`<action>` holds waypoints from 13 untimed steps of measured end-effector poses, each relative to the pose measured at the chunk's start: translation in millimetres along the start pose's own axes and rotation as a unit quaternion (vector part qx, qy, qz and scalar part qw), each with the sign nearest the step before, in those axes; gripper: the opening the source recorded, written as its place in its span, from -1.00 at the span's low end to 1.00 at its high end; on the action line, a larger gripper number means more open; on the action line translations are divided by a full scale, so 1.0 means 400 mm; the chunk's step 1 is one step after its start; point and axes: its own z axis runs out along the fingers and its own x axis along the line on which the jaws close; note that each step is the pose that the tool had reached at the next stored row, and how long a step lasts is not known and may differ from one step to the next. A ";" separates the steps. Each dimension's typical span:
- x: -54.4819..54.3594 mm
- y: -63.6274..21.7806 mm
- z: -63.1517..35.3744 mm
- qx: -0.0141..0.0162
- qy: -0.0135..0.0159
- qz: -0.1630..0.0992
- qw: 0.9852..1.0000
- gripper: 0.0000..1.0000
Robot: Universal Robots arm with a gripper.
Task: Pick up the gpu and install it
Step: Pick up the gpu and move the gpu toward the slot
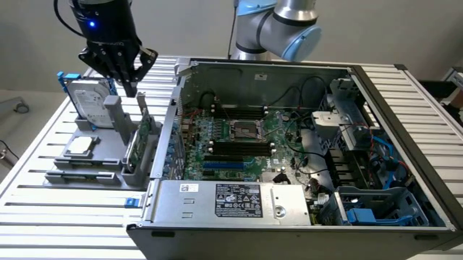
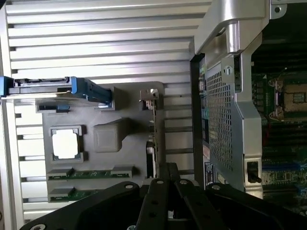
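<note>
Black linkage bars of the gripper sit closest to the wrist camera, and from where I stand its fingers look drawn together into a narrow tip with nothing visibly clamped between them. In the upper left of the exterior view the gripper hangs pointing down, its tip right at the top end of the gpu. Whether it actually touches the card I cannot tell.

The gpu stands on edge in a slot of the grey holder, at the holder's side nearest the computer case, with its silver bracket end uppermost. In the wrist view the card shows as a thin strip seen edge-on.

Further toward the exterior view's left, the holder also carries a silver hard drive in a blue frame, standing upright at the far end. A small square silver chip lies flat in a recess nearer the middle. Two green memory sticks lie in slots at the near end.

The holder rests on a slatted metal table, just beside the case. That case lies open on its side across the centre and right of the frame, showing the motherboard with blue expansion slots. A silver power supply sits along the lower edge. The arm's blue-capped joint shows at the top centre.
</note>
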 end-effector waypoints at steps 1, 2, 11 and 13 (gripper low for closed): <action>0.002 0.000 0.004 0.000 0.000 -0.002 1.000 -0.79; 0.004 -0.001 0.008 0.000 0.000 -0.004 1.000 -0.79; 0.023 -0.009 0.033 0.000 0.002 -0.014 1.000 -0.79; 0.026 -0.012 0.040 0.000 0.003 -0.016 1.000 -0.79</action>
